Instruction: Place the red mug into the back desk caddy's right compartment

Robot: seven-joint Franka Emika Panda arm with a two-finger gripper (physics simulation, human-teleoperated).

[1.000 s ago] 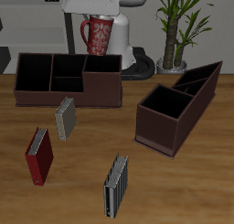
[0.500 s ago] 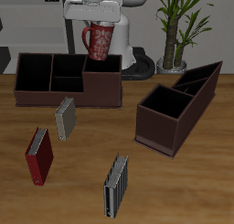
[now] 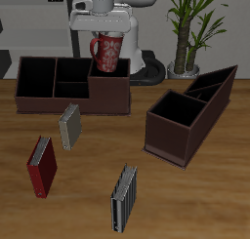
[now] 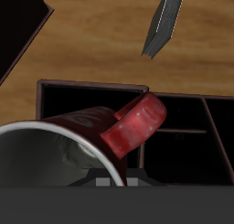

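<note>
The red mug (image 3: 107,53) with a pale floral pattern hangs upright in my gripper (image 3: 106,35), which is shut on its rim. The mug's lower part is just above, or dipping into, the right compartment (image 3: 109,93), the tall-walled end section of the back desk caddy (image 3: 44,99). In the wrist view the mug (image 4: 64,141) fills the near field with its red handle (image 4: 135,125) sticking out, and the caddy's black-lined sections (image 4: 178,118) lie below it.
A second dark brown caddy (image 3: 186,121) with a slanted raised end stands nearer the front. A grey book (image 3: 69,126), a red book (image 3: 41,166) and a dark striped book (image 3: 123,197) lie on the table. A potted plant (image 3: 190,28) stands at the back.
The gripper has carried the mug downward and slightly toward the caddy's tall end section; the mug now sits lower, close over that section. Nothing else moved.
</note>
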